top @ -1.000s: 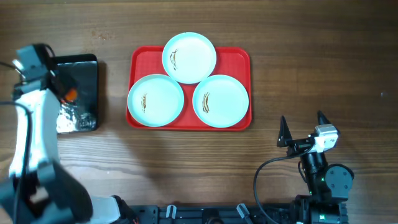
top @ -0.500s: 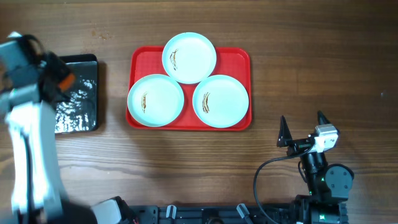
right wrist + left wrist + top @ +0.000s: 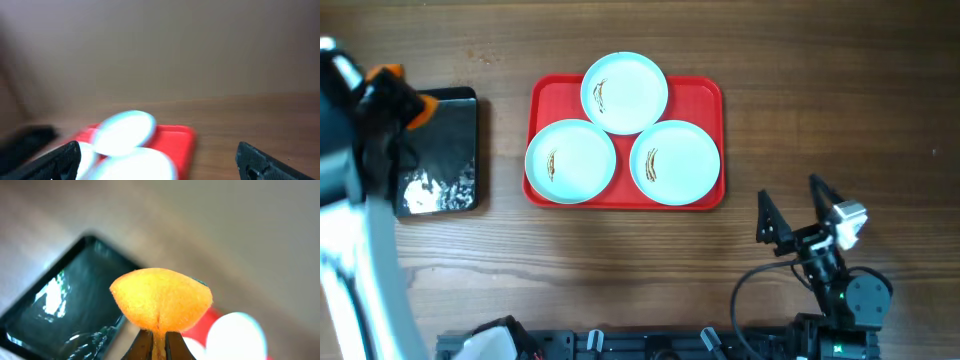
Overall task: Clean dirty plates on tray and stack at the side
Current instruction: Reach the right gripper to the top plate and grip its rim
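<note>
**Three smeared plates on a red tray, an orange sponge pinched in the left gripper**

Seen from above, a red tray (image 3: 542,96) lies on a wooden table (image 3: 820,80), a little left of centre. It holds the plates, all three of them and nothing else. One plate (image 3: 625,92) sits at the far side, overlapping the tray's far rim. A second plate (image 3: 570,161) is at the near left and reaches out over the left rim. A third plate (image 3: 674,162) is at the near right, inside the rim. The three sit tight together in a triangle. Each is round, white with a faint blue tint, shallow-rimmed, and carries a small brown-yellow smear near its centre.

A smaller glossy black tray (image 3: 445,150) lies well apart to the left of the red one. Bright patches shine on its surface, and whether it holds any liquid cannot be told.

The left gripper (image 3: 159,345) has its fingers drawn close together, clamped on the base of an orange sponge (image 3: 161,300), a soft rounded lump. From overhead the sponge is above the far left corner of the black tray, and no contact with the tray shows.

The right gripper (image 3: 788,190) is over bare wood at the near right, away from the red tray, its two dark fingers spread wide with nothing between them
</note>
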